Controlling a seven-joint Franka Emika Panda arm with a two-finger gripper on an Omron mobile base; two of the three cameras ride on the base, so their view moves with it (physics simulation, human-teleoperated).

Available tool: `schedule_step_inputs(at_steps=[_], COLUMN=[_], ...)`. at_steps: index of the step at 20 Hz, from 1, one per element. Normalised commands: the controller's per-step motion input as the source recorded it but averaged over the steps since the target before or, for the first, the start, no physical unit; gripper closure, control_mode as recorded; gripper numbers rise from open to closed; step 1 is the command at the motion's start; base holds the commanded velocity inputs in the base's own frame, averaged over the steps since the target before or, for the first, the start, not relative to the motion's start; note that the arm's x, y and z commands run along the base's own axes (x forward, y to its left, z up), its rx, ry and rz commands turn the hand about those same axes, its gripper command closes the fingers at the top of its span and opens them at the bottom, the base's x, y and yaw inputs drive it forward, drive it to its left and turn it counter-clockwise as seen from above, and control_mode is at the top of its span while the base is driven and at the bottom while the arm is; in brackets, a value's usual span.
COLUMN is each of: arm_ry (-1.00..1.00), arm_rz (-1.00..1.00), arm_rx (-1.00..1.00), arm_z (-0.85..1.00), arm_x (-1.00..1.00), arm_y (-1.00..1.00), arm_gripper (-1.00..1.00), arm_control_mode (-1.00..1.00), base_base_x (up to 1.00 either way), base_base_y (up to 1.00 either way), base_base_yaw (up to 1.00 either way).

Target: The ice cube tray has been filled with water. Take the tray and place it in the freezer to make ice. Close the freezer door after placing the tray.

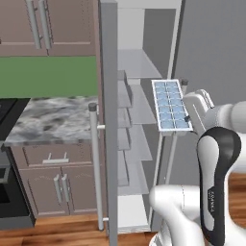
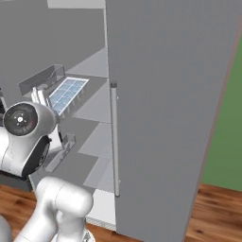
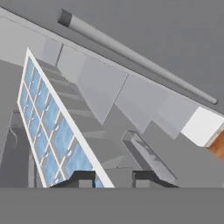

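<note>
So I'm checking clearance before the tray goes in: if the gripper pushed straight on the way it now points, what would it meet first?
Probably a freezer shelf. The gripper, shut on the ice cube tray, points into the open freezer, and in the hand view the stacked shelves lie ahead. Which shelf, depth leaves unclear.

Even, bright, flat light everywhere, with no glare. Shadows stay soft and faint. Edges look slightly blurred and blocky.

Stacked pale grey shelves stand inside the open freezer, above the wooden floor.
</note>
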Motion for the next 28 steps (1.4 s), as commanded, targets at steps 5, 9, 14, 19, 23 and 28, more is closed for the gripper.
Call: schedule_step_inputs(at_steps=[5, 9, 14, 19, 23, 28], arm_ry=[-0.01, 0.00, 0.00, 0.01, 0.00, 0.00], arm_rz=[-0.02, 0.00, 0.00, 0.00, 0.00, 0.00], arm_rx=[0.01, 0.00, 0.00, 0.00, 0.00, 0.00], arm_z=[0.33, 0.28, 0.22, 0.11, 0.10, 0.09], arm_x=[0.35, 0.37, 0.42, 0.44, 0.44, 0.44], arm_y=[0.04, 0.00, 0.01, 0.07, 0.04, 0.02], arm_gripper=[1.00, 1.00, 1.00, 1.00, 1.00, 1.00], arm_control_mode=[-1.00, -1.00, -1.00, -1.00, -1.00, -1.00], base_base_x=[0.00, 0.00, 0.00, 0.00, 0.00, 0.00], base_base_y=[0.00, 0.00, 0.00, 0.00, 0.00, 0.00], base_base_yaw=[0.00, 0.00, 0.00, 0.00, 0.00, 0.00])
